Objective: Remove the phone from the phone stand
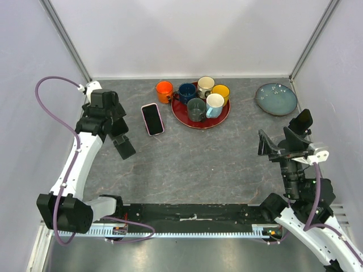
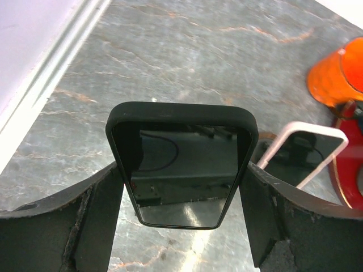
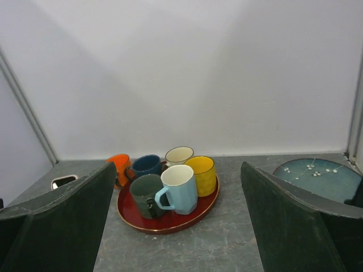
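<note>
Close by, between the fingers of the left tool (image 2: pixel 182 187): the phone (image 2: pixel 181 164) in a black case, pinched by its long sides. Likely hard, flat, light; smooth glass, easy to slip or crack. Best to squeeze only the case edges. Right tool (image 3: pixel 177 187) wide, holding nothing. Farther back, a white-cased phone (image 1: pixel 152 119) lying flat.

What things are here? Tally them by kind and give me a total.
Mugs: 6
Phones: 2, black phone in the left claw, white-cased phone on the table
Red tray: 1
Blue plate: 1
Total: 10
</note>
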